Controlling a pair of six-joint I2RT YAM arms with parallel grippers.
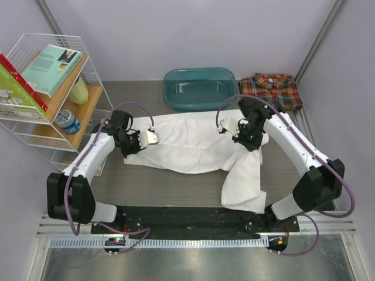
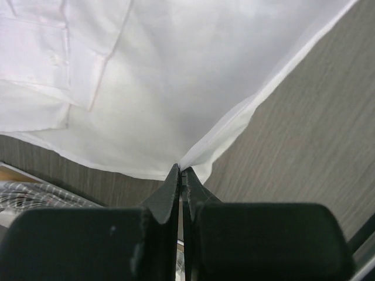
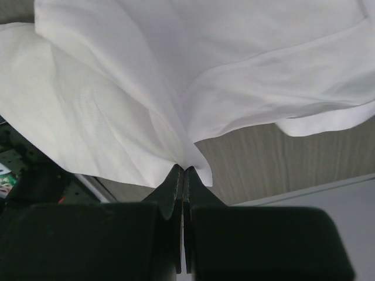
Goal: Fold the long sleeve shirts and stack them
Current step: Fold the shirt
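Note:
The white long sleeve shirt (image 1: 193, 143) lies spread across the middle of the table, one sleeve hanging toward the near edge (image 1: 245, 187). My left gripper (image 1: 136, 145) is shut on the shirt's left edge; in the left wrist view the jaws pinch a corner of the white cloth (image 2: 193, 161). My right gripper (image 1: 245, 136) is shut on the shirt's right side; the right wrist view shows bunched white cloth (image 3: 176, 126) pinched at the jaw tips. The plaid shirt (image 1: 271, 89) lies folded at the back right.
A teal tub (image 1: 200, 88) stands at the back middle, just behind the white shirt. A white wire shelf (image 1: 53, 96) with books and bottles stands at the left. Bare grey table (image 1: 170, 190) shows in front of the shirt.

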